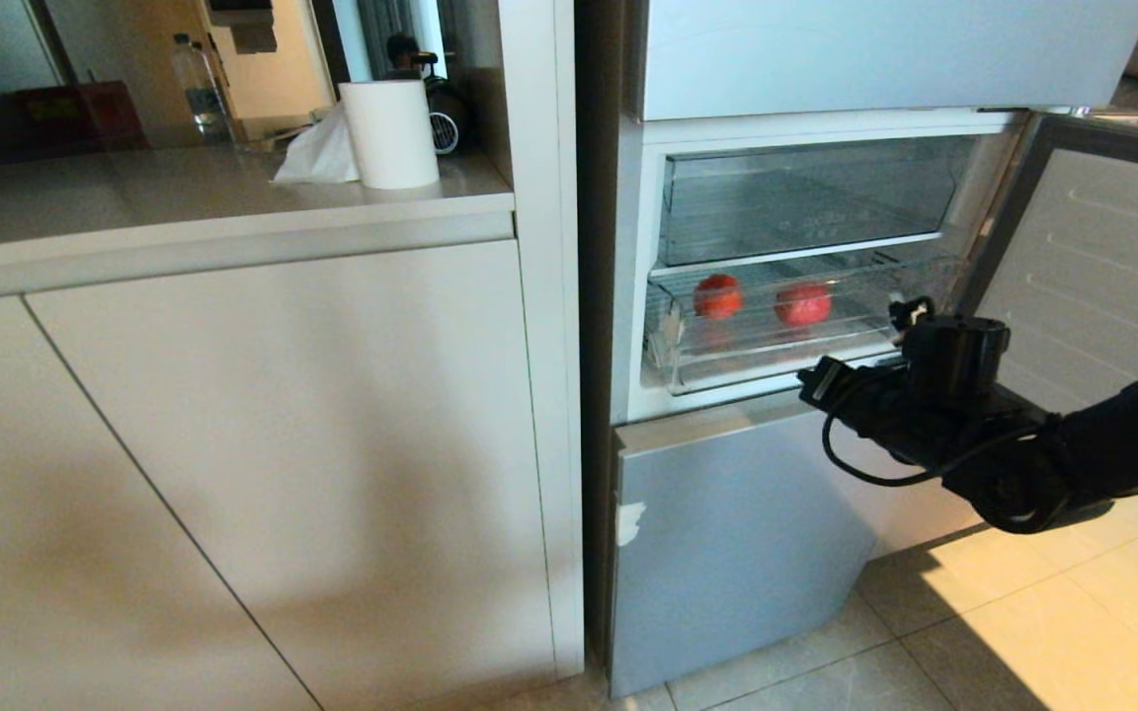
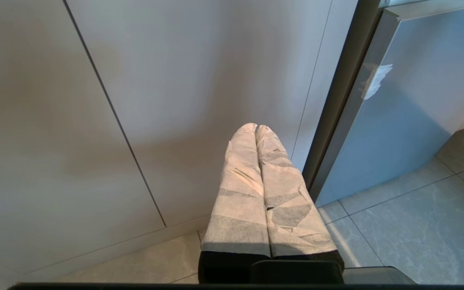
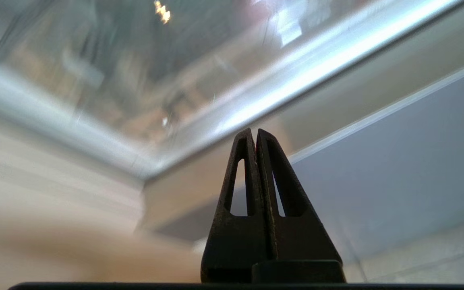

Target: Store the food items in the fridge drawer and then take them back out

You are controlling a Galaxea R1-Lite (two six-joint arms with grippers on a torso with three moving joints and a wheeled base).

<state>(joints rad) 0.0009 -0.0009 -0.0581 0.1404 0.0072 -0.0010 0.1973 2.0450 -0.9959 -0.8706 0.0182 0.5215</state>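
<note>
Two glossy red food items [image 1: 717, 296] [image 1: 803, 305] lie side by side in the clear fridge drawer [image 1: 727, 367], which sits low in the open middle compartment of the pale blue fridge [image 1: 737, 523]. My right gripper [image 1: 909, 314] is in front of the drawer's middle, just below its lip, shut and holding nothing. From the right wrist, the shut gripper [image 3: 254, 131] points nearly level at the drawer's clear front [image 3: 135, 80]. My left gripper [image 2: 256, 128], with tape-wrapped fingers [image 2: 240, 189] pressed together, hangs low by the white cabinet [image 2: 175, 80] and holds nothing.
The middle fridge door [image 1: 1102, 267] stands open at the right, close behind my right arm. A second clear bin [image 1: 806, 197] sits above the drawer. Left of the fridge a white cabinet [image 1: 283, 444] carries a paper roll [image 1: 389, 133] on its counter. Tiled floor [image 1: 1023, 632] lies below.
</note>
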